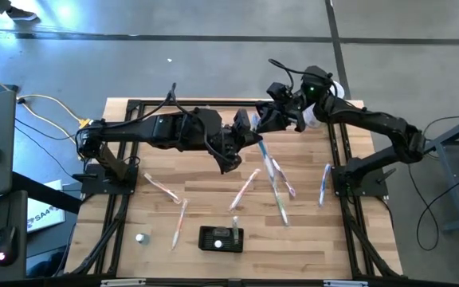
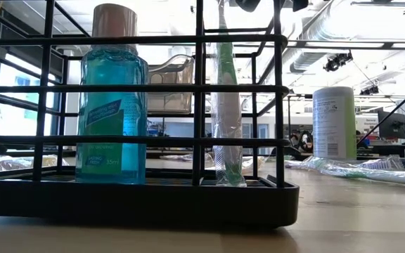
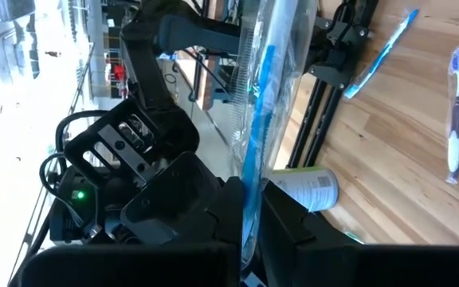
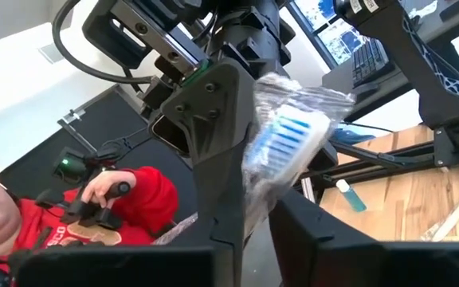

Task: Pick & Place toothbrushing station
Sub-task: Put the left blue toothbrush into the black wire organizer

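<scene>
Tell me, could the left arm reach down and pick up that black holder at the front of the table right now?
Probably not yet. The left gripper is shut on a wrapped toothbrush, which the right gripper is also pinching mid-air, far from the black holder.

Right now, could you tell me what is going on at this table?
Both arms meet above the table's far side on one wrapped toothbrush. The left gripper is shut on its handle; the right gripper closes on its bristle end. More wrapped toothbrushes lie loose on the table. The black holder sits near the front edge.
</scene>
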Tool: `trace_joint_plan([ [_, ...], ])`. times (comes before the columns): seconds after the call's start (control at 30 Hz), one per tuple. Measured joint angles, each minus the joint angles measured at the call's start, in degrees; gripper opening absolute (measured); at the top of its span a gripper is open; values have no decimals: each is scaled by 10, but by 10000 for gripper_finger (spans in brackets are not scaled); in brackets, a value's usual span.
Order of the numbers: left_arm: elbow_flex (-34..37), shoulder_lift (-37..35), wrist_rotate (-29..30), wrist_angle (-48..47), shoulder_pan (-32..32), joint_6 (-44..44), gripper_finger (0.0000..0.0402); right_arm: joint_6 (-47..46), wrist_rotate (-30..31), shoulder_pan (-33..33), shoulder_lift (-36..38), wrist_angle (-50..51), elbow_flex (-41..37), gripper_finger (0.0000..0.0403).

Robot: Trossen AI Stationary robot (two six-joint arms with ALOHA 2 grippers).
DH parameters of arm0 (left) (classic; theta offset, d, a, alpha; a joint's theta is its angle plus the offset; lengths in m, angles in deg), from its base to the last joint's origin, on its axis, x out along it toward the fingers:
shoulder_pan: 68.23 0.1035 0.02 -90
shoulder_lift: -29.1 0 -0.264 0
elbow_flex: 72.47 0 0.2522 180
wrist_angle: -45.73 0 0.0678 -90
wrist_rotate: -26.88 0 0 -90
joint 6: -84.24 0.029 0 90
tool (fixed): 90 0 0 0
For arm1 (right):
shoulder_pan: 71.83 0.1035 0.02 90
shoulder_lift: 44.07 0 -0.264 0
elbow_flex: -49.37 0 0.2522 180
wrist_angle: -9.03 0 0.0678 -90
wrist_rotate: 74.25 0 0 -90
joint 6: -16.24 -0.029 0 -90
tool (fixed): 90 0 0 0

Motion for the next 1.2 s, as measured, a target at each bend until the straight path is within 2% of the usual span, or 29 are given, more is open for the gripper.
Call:
trace_joint_plan([
  [0.13, 0, 0, 0, -4, 0, 1, 15, 7, -2, 0, 0, 1, 0, 13],
  [0.33, 0, -1, 1, -1, 0, -9, 19, 28, -1, 0, 0, -2, 0, 6],
  [0.63, 2, 1, 1, -4, 0, -32, 71, 30, 0, 0, 0, -10, 0, 1],
  [1.0, 2, 1, 0, -2, 0, -33, 32, 26, 1, 3, 0, -14, 0, 1],
  [1.1, 2, 1, 1, -4, 0, -34, 40, 26, 1, 3, 0, -14, 0, 1],
  [1.2, 2, 1, 2, -7, 0, -46, 68, 27, 0, 3, 0, -16, 0, 1],
])
